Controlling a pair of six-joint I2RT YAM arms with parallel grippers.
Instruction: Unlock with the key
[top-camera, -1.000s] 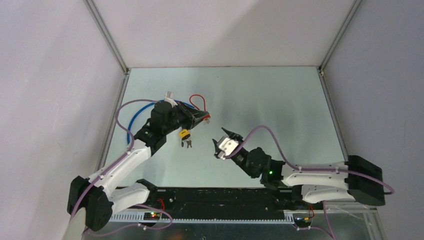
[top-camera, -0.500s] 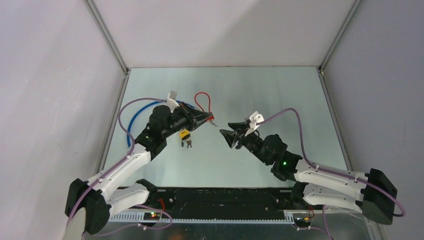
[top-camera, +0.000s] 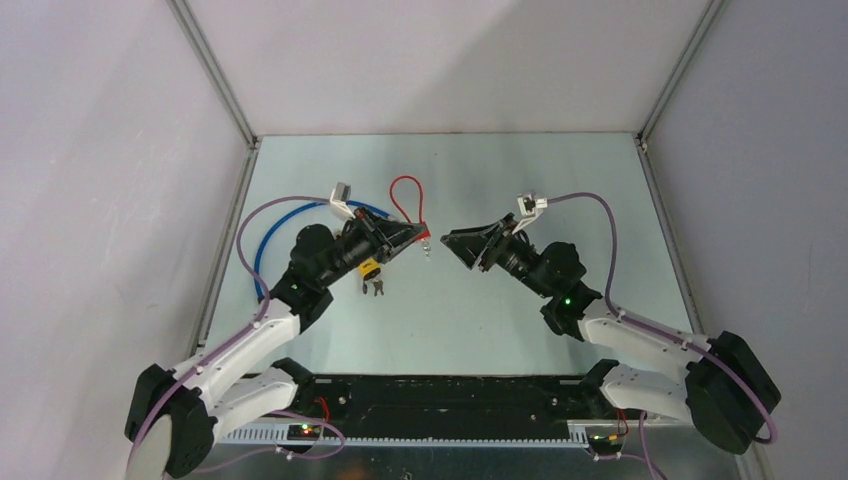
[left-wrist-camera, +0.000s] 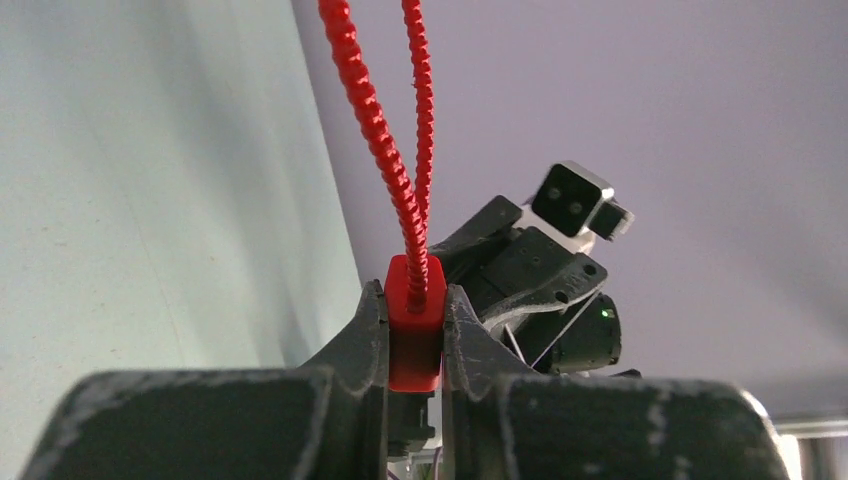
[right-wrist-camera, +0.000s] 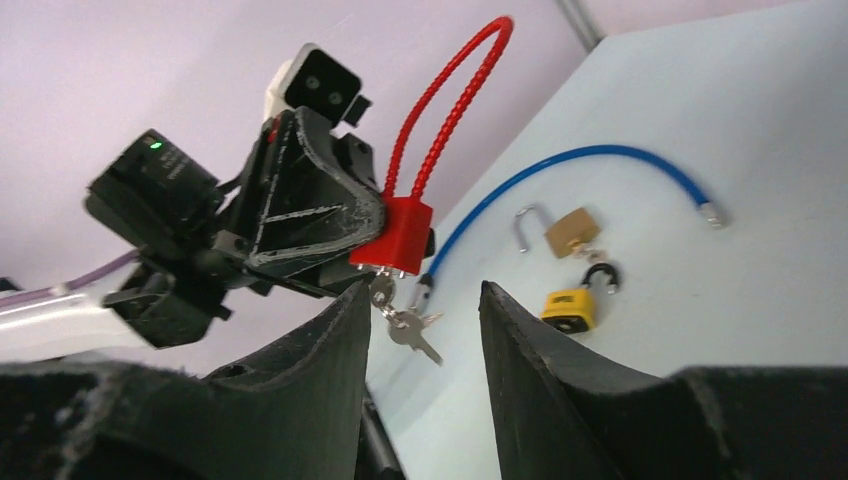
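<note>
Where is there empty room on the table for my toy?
Bare: the right side of the table, past the right gripper, up to the far wall. Crowded: the left, with the blue cable, yellow padlock and brass padlock.

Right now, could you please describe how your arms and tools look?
The left arm and right arm have white links, black joints and purple cables. The left tool and right tool are black, scuffed wedges.
</note>
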